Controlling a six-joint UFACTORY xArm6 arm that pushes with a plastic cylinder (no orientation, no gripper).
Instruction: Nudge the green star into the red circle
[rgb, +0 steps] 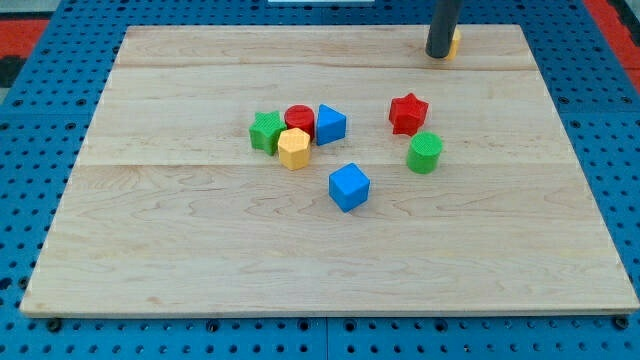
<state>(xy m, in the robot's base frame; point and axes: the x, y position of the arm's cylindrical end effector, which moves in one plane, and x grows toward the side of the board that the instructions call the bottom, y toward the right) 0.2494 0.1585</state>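
Green star (266, 131) touching red circle (299, 119), my tip (438, 56) well apart, view's top.

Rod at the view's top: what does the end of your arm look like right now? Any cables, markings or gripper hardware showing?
Only the lower part shows: a straight, plain, dark grey cylinder of even width, cut off by the view's top edge. My tip is a blunt round end. No cables, markings or gripper hardware are visible. A yellow block peeks out on its right side.
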